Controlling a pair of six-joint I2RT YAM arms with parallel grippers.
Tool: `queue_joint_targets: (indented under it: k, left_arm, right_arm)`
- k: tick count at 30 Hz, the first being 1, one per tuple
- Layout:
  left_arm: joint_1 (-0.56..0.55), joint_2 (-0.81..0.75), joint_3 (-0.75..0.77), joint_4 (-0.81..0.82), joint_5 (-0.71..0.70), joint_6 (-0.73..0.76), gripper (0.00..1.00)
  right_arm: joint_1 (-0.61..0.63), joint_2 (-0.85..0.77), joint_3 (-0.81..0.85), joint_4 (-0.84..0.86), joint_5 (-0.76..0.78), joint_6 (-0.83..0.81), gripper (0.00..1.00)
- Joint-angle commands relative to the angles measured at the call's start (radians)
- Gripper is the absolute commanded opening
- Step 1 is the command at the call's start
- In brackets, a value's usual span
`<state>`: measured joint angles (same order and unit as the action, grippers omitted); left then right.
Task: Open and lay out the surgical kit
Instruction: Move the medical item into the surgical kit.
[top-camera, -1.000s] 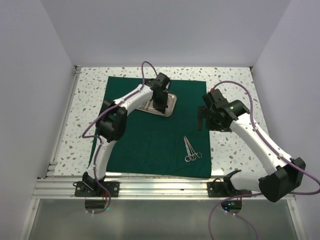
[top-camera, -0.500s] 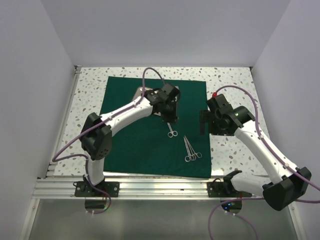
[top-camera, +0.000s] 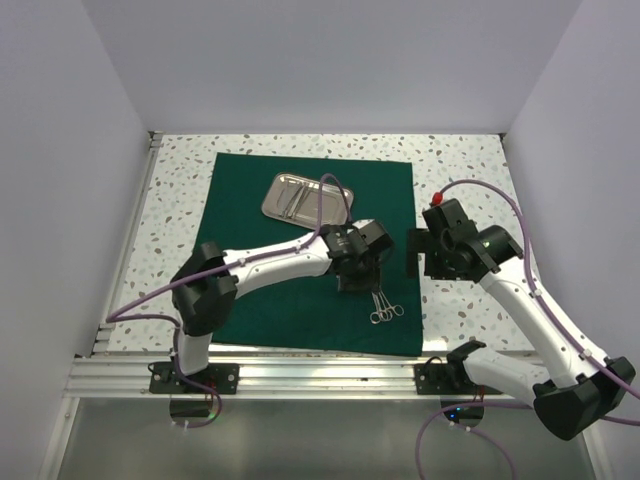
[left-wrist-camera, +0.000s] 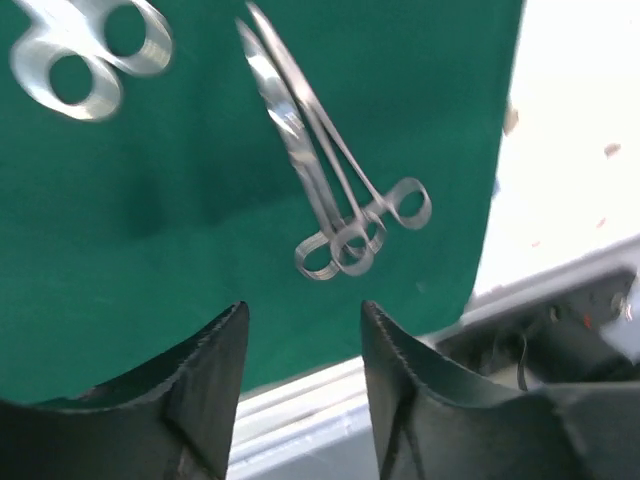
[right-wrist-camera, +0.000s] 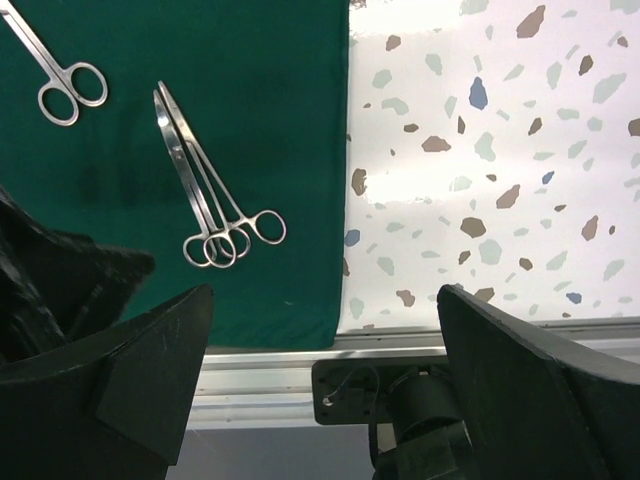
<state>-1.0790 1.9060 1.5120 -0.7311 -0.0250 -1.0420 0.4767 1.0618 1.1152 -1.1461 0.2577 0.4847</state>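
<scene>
I see the green drape (top-camera: 300, 310) spread flat on the counter (top-camera: 470, 170). The steel tray (top-camera: 305, 197) sits on its far part with thin instruments inside. Two ring-handled forceps (top-camera: 383, 305) lie together near the drape's near right corner, with scissors (right-wrist-camera: 45, 60) just beside them. My left jaws hover above these, apart and empty. My right jaws, over the drape's right edge, are spread wide and also empty.

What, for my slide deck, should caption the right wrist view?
Open right pincer; forceps and scissors lie on the green drape.
</scene>
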Motion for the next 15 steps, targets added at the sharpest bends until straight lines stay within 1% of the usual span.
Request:
queue_joint_targets:
  k: [1,2,5,11,15]
  left_arm:
    - [0.053,0.02,0.111,-0.108,-0.188,-0.018,0.55]
    - [0.06,0.036,0.135,-0.152,-0.225,-0.01,0.56]
    - [0.096,0.123,0.236,-0.22,-0.285,0.019,0.56]
    - [0.185,0.221,0.327,-0.277,-0.335,0.076,0.52]
    - [0.234,0.252,0.338,-0.283,-0.345,0.105,0.51]
  right_arm:
    - [-0.004,-0.017,0.0,-0.026,-0.018,-0.02,0.98]
    - [-0.004,-0.022,0.005,-0.03,-0.017,-0.021,0.98]
    - [-0.004,-0.025,0.015,-0.044,-0.005,-0.024,0.98]
    - [-0.004,-0.019,0.069,-0.092,0.025,-0.003,0.98]
    - [-0.006,0.001,0.084,-0.107,0.034,0.011,0.98]
